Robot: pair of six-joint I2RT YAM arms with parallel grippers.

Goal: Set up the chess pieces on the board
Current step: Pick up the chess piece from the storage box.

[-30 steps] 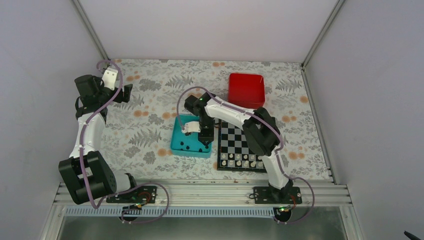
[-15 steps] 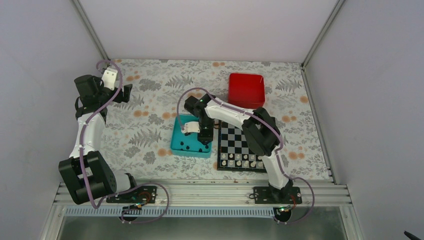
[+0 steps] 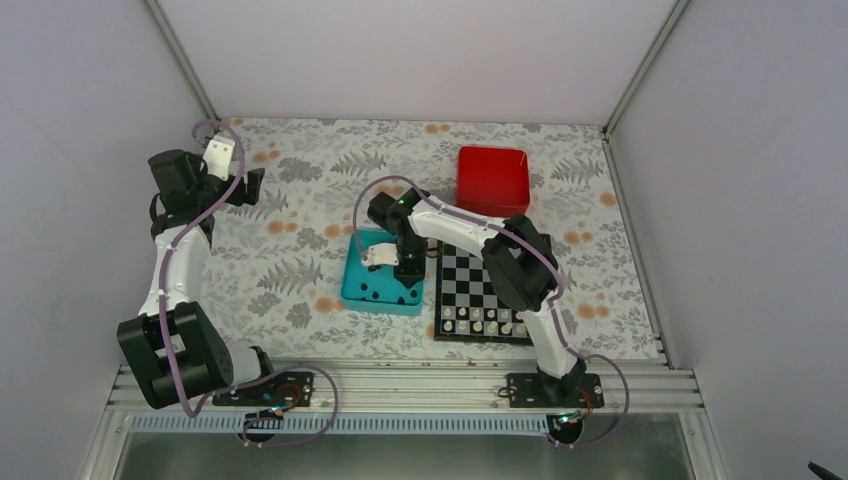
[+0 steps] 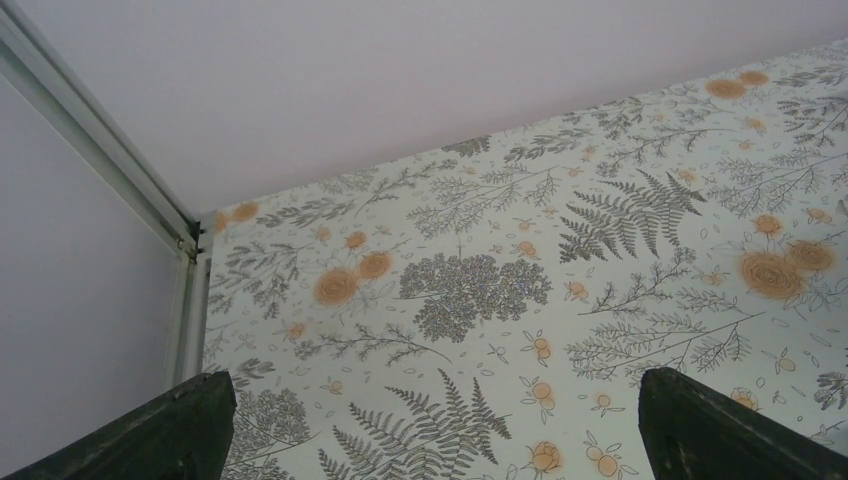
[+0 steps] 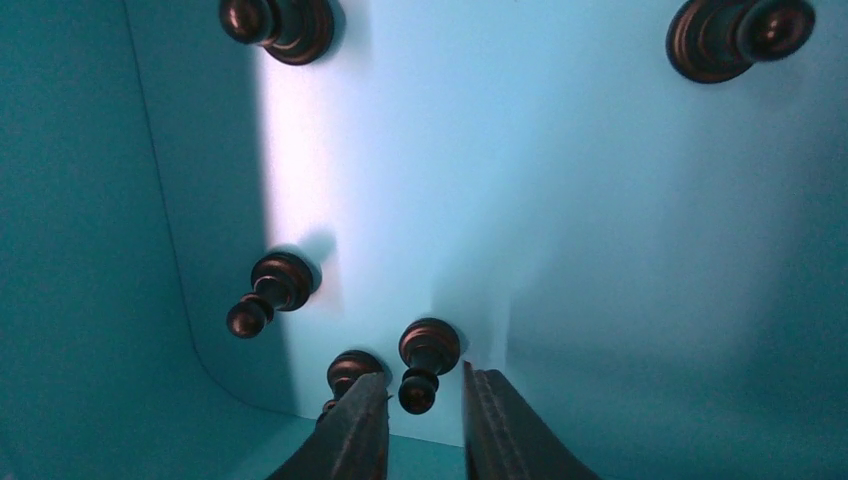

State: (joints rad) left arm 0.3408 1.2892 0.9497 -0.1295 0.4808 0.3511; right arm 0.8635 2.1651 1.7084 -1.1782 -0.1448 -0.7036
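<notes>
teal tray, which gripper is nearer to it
Right. The right gripper is down inside the teal tray among the black chess pieces; the left gripper is far off to its left, over the floral tablecloth.

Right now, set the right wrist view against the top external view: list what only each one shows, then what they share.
Only the right wrist view: the head of one small dark chess pawn sits between the fingertips of the right tool; contact is unclear.
Only the top external view: the black-and-grey checkered chessboard, the pale chess pieces on its near rows, and the red square tray.
Both: the teal square tray, other dark chess pieces in it, and that tool inside it.
</notes>
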